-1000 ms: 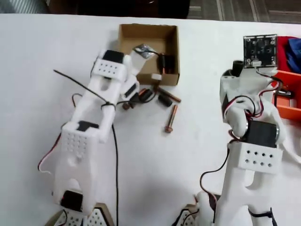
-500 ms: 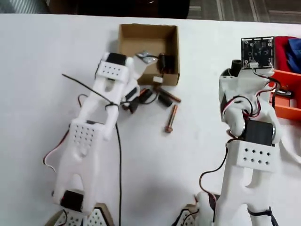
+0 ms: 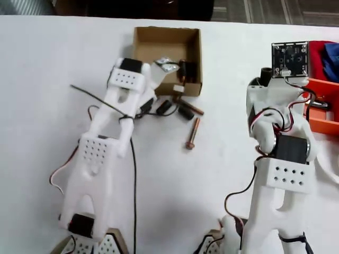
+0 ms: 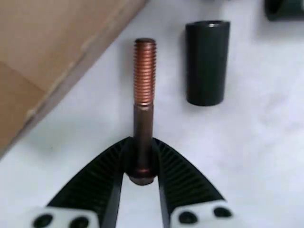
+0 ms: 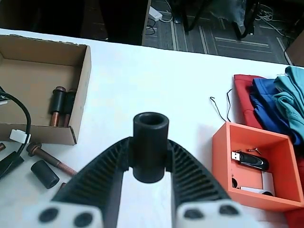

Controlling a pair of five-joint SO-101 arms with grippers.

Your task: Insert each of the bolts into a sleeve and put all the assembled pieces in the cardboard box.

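Note:
My left gripper (image 4: pixel 141 167) is shut on the head end of a copper bolt (image 4: pixel 143 90), whose threaded tip points away just above the table. A loose black sleeve (image 4: pixel 206 61) lies beside that bolt, apart from it. In the high view the left gripper (image 3: pixel 150 103) sits just in front of the cardboard box (image 3: pixel 142 53). My right gripper (image 5: pixel 150 164) is shut on an upright black sleeve (image 5: pixel 150 142) with its bore facing the camera. In the high view this sleeve (image 3: pixel 266 72) is at the right, far from the box.
Two assembled bolts and sleeves lie inside the cardboard box (image 5: pixel 81 90). Two loose bolts (image 3: pixel 192 133) (image 3: pixel 192 107) and two loose sleeves (image 3: pixel 185 112) (image 3: pixel 165 107) lie just in front of it. An orange tray (image 5: pixel 223 161) and folded cloths (image 5: pixel 266 97) stand at the right edge.
The left arm has shifted a little to the right, toward the box front. The bolt end that showed beside its gripper no longer lies there. The right arm has barely moved.

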